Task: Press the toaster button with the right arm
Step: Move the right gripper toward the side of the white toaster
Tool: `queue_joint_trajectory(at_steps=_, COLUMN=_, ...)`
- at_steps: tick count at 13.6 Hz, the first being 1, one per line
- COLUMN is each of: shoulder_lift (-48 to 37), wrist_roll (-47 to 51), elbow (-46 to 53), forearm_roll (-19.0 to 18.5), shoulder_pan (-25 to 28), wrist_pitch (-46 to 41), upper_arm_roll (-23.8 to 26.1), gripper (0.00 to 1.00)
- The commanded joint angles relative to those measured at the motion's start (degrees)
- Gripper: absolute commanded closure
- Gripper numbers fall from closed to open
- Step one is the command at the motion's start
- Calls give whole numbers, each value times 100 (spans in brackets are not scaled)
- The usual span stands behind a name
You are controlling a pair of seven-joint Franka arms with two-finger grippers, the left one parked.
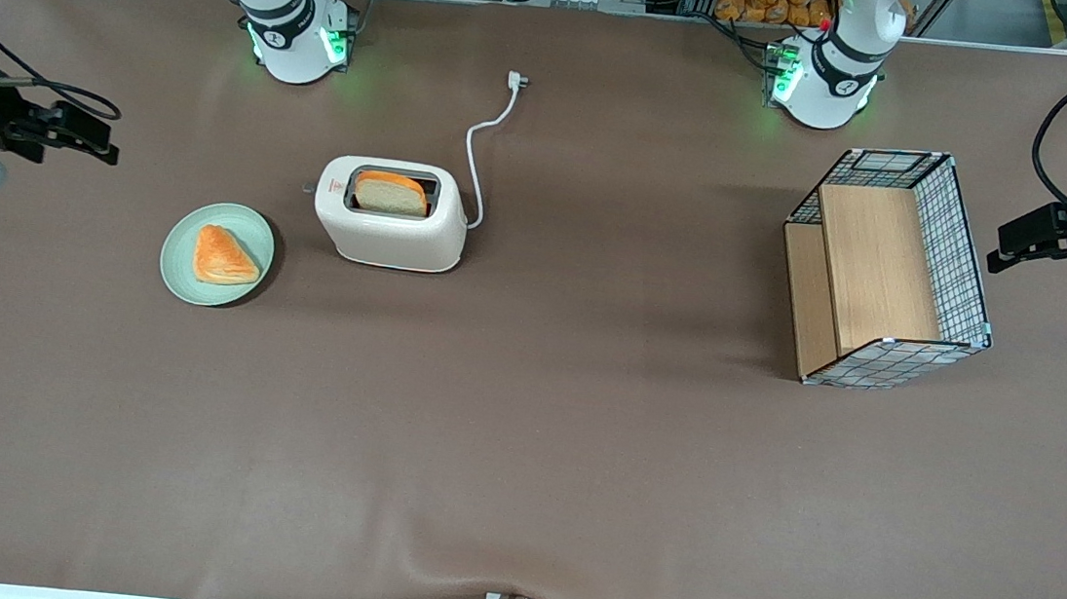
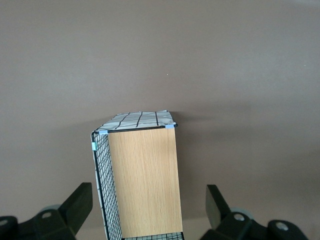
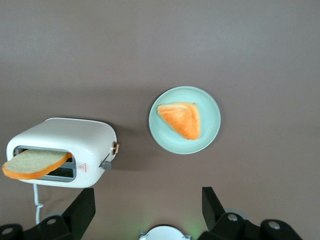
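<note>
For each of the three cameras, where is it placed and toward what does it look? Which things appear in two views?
Front view: high above the table, looking down on toaster, plate and basket; both arm bases show, the gripper open at the working arm's end.
Right wrist view: looks down between its open fingers at toaster, toaster button, plate.
Left wrist view: looks down at the basket.
Shared: toaster and plate; basket.

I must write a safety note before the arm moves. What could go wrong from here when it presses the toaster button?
1. The button is tiny beside the toaster; the gripper, jaws open, is well off toward the working arm's end, so it may miss.
2. A sideways push could slide the toaster.
3. The plate with the pastry lies near the path and may be bumped.
</note>
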Motion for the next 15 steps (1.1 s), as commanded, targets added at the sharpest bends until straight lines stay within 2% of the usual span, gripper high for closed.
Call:
queue_joint_trajectory(at_steps=1, shoulder_lift=-95, wrist_roll=239, elbow=-299, forearm_roll=241, shoulder_pan=31, wrist_pitch=-94, upper_arm_roll=1, gripper=48)
queue_joint_trajectory(at_steps=3, shoulder_lift=-165, wrist_roll=284, elbow=-815, forearm_roll=644, shoulder_pan=5, wrist_pitch=-51, upper_arm_roll=-8, gripper=75)
queue_joint_trajectory(at_steps=5, shoulder_lift=-279, wrist_roll=284, elbow=-1343, forearm_roll=987, shoulder_pan=-39, wrist_pitch=132, upper_arm_roll=-25, gripper=86)
queue_joint_trajectory(at_steps=6, shoulder_lift=-358, wrist_roll=284, elbow=-1659, forearm_roll=1189, shoulder_pan=-57, wrist_pitch=273, upper_arm_roll=-25, gripper=99)
queue_joint_trajectory(at_steps=10, shoulder_lift=-745, wrist_roll=170, elbow=-3039, forearm_roll=1848, shoulder_pan=-83, wrist_pitch=1082, upper_arm_roll=-95, gripper=100)
queue_joint_trajectory(at_steps=12, shoulder_lift=-780, wrist_roll=13, elbow=-3392, forearm_roll=2164, shoulder_pan=-101, wrist_pitch=1188, upper_arm_roll=-122, gripper=100)
queue_joint_trajectory(at_steps=15, shoulder_lift=-815, wrist_roll=-392, elbow=-3797, forearm_roll=2543, shoulder_pan=-92, wrist_pitch=1241, upper_arm_roll=-447, gripper=100)
